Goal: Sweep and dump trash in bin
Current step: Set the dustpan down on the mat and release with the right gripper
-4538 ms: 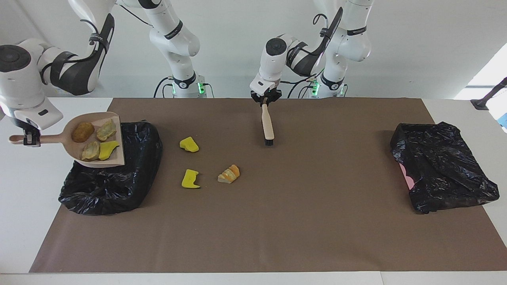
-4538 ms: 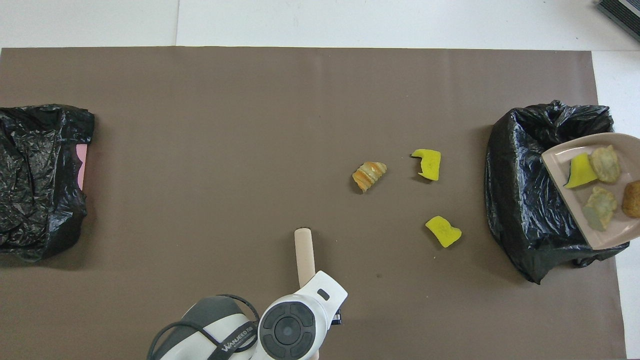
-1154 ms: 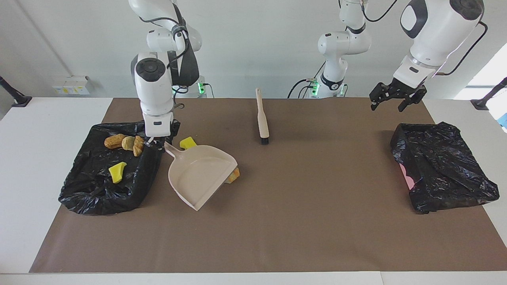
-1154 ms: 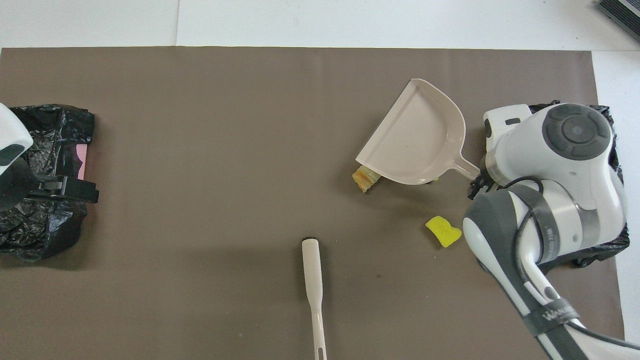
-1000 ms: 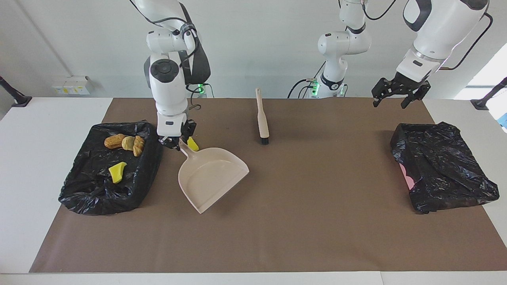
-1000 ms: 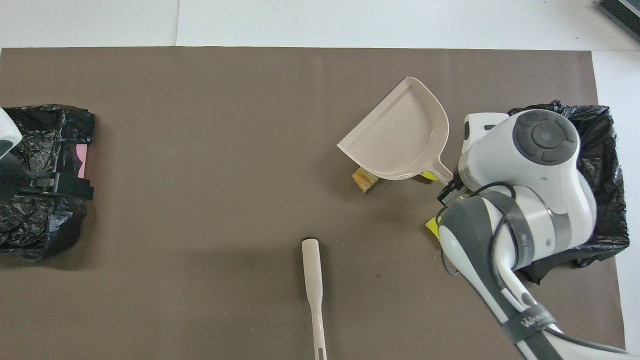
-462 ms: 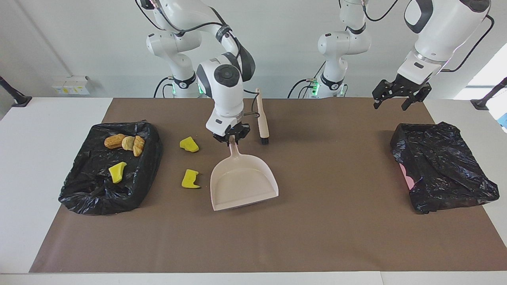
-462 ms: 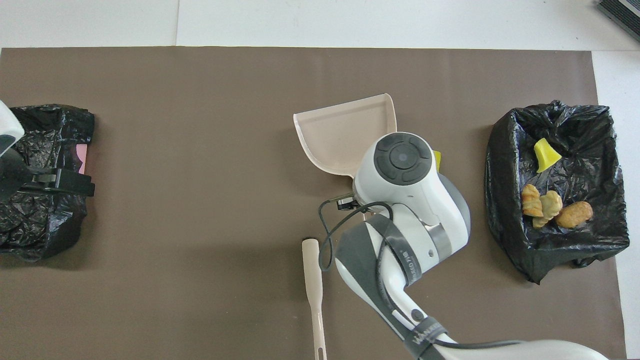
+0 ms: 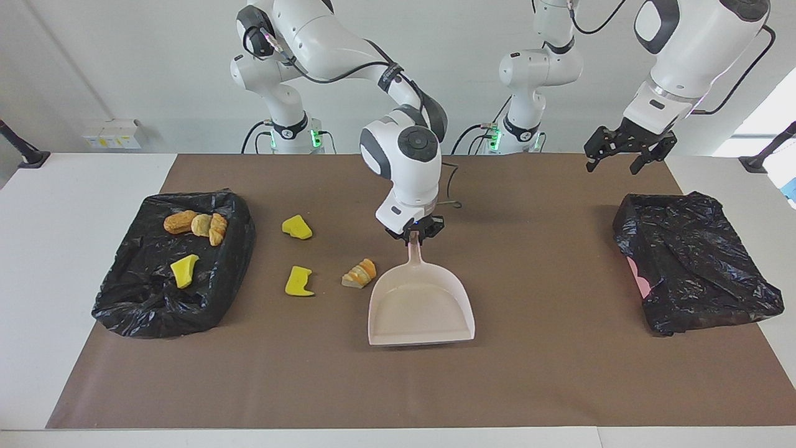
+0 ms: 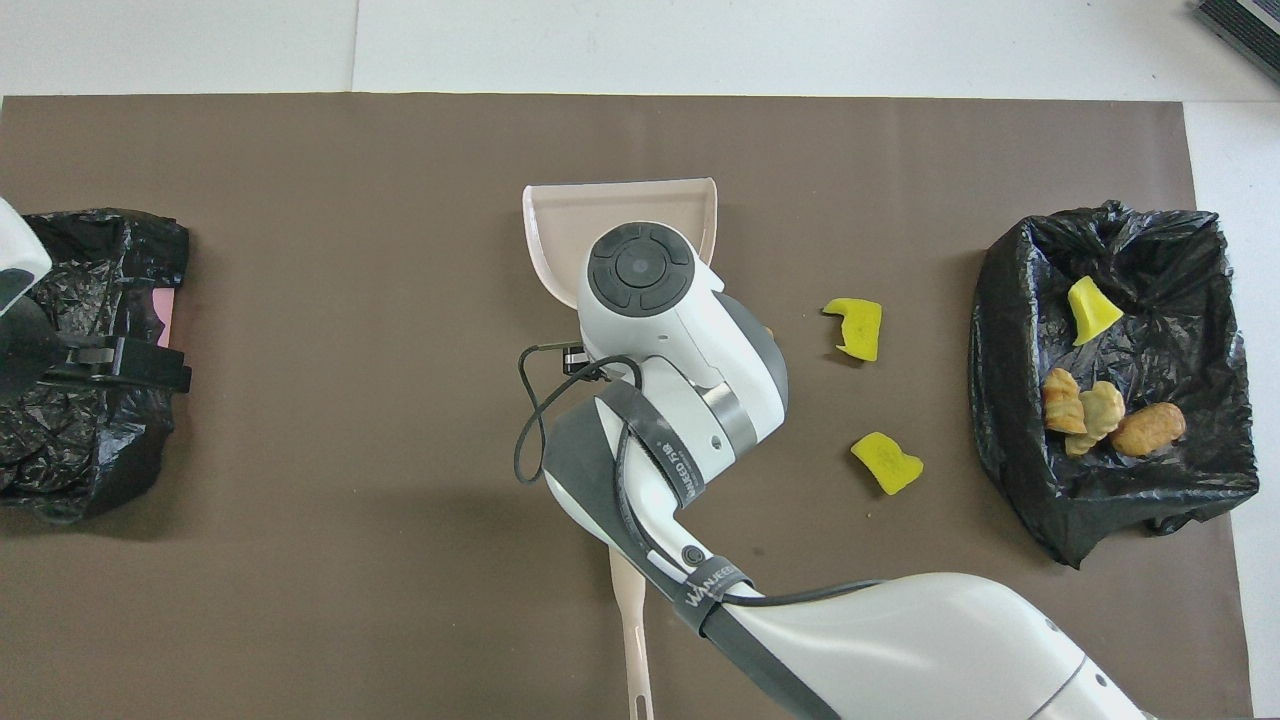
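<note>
Three scraps of trash [image 9: 297, 227] lie on the brown mat beside the beige plastic dustpan [image 9: 420, 305], its handle pinched by the right gripper [image 9: 413, 233]; four sit in the black-bagged bin [image 9: 143, 305]. The left gripper [image 9: 624, 152] waits, spread wide and empty.

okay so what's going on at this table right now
The right gripper holds the empty dustpan by its handle at mid-table, beside a bread-like piece. Two yellow chunks also lie on the mat. Four pieces sit in the black bin. The left gripper waits open, raised near the other bag.
</note>
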{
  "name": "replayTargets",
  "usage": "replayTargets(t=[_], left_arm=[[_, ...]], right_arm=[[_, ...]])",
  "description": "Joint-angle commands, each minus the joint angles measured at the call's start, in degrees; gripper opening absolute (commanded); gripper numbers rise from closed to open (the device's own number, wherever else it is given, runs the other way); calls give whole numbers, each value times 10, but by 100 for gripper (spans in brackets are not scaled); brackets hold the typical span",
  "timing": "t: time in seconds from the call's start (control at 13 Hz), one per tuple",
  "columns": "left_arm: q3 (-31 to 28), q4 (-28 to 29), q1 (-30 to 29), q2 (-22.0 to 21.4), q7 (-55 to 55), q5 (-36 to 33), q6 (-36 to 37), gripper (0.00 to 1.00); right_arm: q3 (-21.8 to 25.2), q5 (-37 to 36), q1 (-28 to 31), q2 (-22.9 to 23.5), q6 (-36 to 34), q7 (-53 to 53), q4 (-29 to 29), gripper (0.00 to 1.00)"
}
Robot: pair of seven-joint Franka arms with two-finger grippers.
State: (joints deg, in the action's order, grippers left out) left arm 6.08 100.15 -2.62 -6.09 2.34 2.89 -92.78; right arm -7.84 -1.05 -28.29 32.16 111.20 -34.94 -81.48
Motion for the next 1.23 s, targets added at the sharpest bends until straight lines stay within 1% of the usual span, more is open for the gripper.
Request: replayTargets(t=[0.0, 0.08, 0.15, 0.31, 0.38, 0.54, 0.62, 0.77, 0.85, 1.0, 1.15], left_arm=[[4, -7, -5, 2, -2, -10, 5, 100], [4, -7, -5, 2, -2, -10, 5, 100], [4, -6, -5, 0, -2, -10, 6, 100], [4, -5, -5, 0, -2, -10, 6, 100], [4, -5, -5, 0, -2, -10, 5, 100], [4, -5, -5, 1, -3, -10, 2, 100], [4, -5, 0, 2, -4, -10, -12, 100], [5, -6, 5, 7, -21, -8, -55, 100], [5, -9, 6, 15, -24, -7, -83, 100], [8, -24, 6, 42, -27, -6, -140, 100], [26, -69, 22, 87, -83, -8, -151, 100]], right_arm=[[0, 13, 3, 40, -16, -14, 46, 0], [0, 11, 3, 37, -20, -14, 41, 28], [0, 4, 2, 33, -23, -14, 40, 99], [1, 4, -4, 30, -23, -15, 38, 100], [1, 3, -4, 25, -22, -14, 26, 100], [1, 1, -4, -2, -24, -8, -5, 100], [0, 0, -4, -16, -37, -7, -17, 100], [0, -8, -4, -31, -94, 9, -18, 100], [-1, -4, -11, -45, -97, 1, -31, 100], [0, -3, -31, -102, -65, -36, -107, 100], [-1, 11, -40, -171, -36, -46, -192, 100]])
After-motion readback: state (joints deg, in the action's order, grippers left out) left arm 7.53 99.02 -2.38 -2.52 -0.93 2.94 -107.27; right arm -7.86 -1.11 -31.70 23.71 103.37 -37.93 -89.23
